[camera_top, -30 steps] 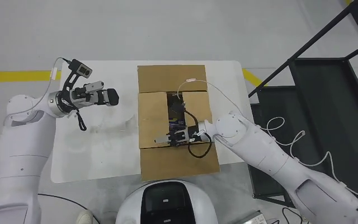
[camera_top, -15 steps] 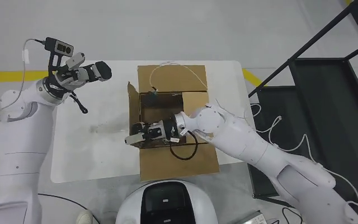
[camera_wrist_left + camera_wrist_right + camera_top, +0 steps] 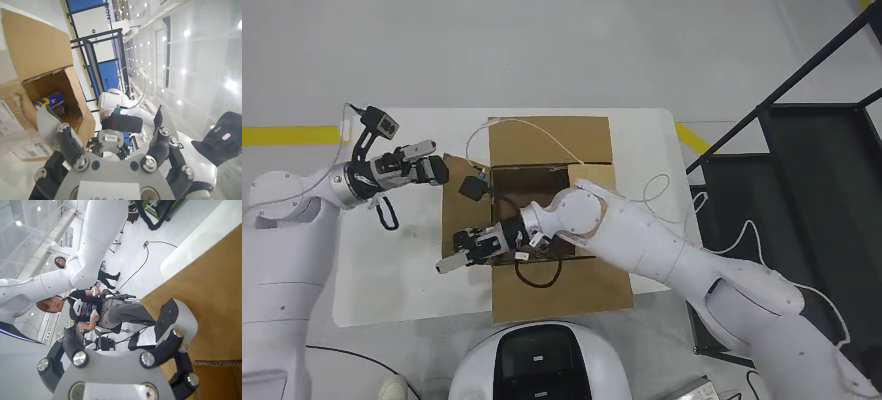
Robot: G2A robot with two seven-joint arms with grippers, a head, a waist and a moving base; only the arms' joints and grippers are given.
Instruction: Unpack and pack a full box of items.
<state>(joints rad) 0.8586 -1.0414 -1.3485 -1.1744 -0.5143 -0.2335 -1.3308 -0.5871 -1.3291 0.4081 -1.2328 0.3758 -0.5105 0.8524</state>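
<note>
The cardboard box [image 3: 542, 188] stands open in the middle of the white table. Its left flap [image 3: 456, 205] is folded outward, and the far flap [image 3: 549, 138] and near flap [image 3: 562, 288] lie flat. A blue and yellow can [image 3: 49, 99] lies inside the box [image 3: 47, 62]. My right gripper [image 3: 450, 263] reaches across the box to the left flap's near edge. It is open, with one finger [image 3: 168, 315] against the flap [image 3: 208, 294]. My left gripper [image 3: 438, 170] hangs open and empty beside the flap's far corner. In the left wrist view, the left gripper [image 3: 102, 115] faces the box's open side.
The table [image 3: 392, 270] has bare room left of the box. A white cable [image 3: 542, 128] arcs over the far flap. A dark metal stair frame [image 3: 802, 150] stands beyond the table's right edge.
My right gripper has swept left across the box, and the left flap has swung from closed to folded outward. My left arm rose away, then came back down beside the flap.
</note>
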